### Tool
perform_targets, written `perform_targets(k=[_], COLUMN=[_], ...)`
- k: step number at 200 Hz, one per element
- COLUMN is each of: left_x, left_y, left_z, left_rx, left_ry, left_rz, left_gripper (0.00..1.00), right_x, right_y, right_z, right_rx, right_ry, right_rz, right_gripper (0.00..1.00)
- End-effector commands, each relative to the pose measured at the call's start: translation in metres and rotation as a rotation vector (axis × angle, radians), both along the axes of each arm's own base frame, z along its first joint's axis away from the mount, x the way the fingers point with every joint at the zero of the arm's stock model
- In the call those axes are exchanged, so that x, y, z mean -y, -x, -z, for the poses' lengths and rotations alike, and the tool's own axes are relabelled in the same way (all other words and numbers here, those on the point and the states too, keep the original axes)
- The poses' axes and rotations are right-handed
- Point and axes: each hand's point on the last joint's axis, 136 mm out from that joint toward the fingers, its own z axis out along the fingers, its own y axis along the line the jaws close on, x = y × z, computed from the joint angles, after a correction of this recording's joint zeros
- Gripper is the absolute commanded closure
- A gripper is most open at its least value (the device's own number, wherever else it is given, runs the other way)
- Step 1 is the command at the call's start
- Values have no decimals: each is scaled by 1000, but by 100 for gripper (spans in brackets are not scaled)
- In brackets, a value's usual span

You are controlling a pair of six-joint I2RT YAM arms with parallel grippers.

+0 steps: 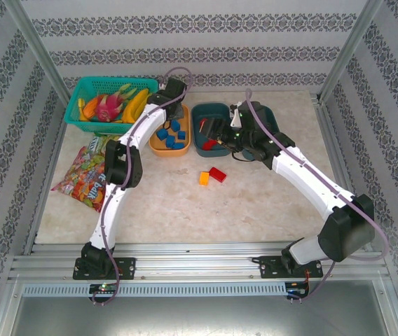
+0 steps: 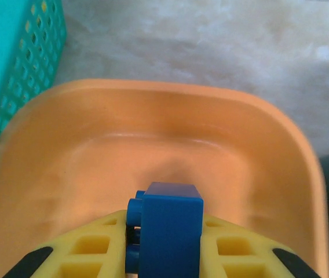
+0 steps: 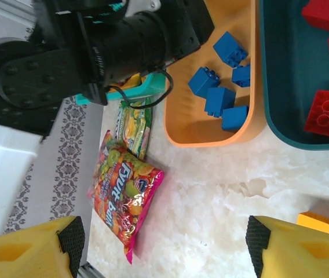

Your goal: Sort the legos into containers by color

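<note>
Sitting near the far edge of the desk point(image 1: 185, 210), left of its middle, the orange bin point(image 1: 158, 145) holds 5 blue bricks point(image 3: 219, 99) gathered toward its near end, while its far end is bare. Just beside it, toward the desk's right edge, a teal bin point(image 1: 200, 112) holds at least 3 red bricks point(image 3: 325, 110). A second teal bin point(image 1: 268, 115) lies next along the same far edge, mostly covered by the right arm, so I cannot tell its contents. The left claw point(image 2: 164, 255) is over the bare far end of the orange bin, its yellow fingers point(image 2: 95, 249) pressed together on a single blue brick point(image 2: 170, 231), which stands between them above the bin floor and apart from it. The right claw point(image 3: 164, 255) is spread wide with nothing between its fingers and touches nothing; it hangs over the near end of the first teal bin. 2 bricks lie loose near the middle of the desk, just nearer than the bins: an orange brick point(image 1: 204, 178) and a red brick point(image 1: 217, 174), close beside each other. A mesh basket point(image 1: 80, 115) of toy fruit fills the far-left corner, and snack bags point(image 1: 87, 175) lie by the left edge.
</note>
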Motion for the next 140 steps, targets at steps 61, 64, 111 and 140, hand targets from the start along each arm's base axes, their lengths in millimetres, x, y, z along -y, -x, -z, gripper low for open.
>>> perform_targets(k=[61, 64, 111, 140], left_x=[1, 2, 13, 15], left_y=[-16, -16, -8, 6], left_z=[11, 8, -61, -113], left_rx=[19, 21, 97, 150], left_ry=[81, 85, 172, 217], left_rz=[-22, -20, 16, 30], left_gripper=[58, 57, 42, 37], right_x=[14, 15, 36, 35], right_y=[13, 13, 23, 34], right_z=[8, 10, 38, 62], right_rx=[-14, -16, -56, -113], right_ry=[10, 19, 189, 286], right_rz=[1, 2, 39, 45], right_gripper=[24, 24, 25, 25])
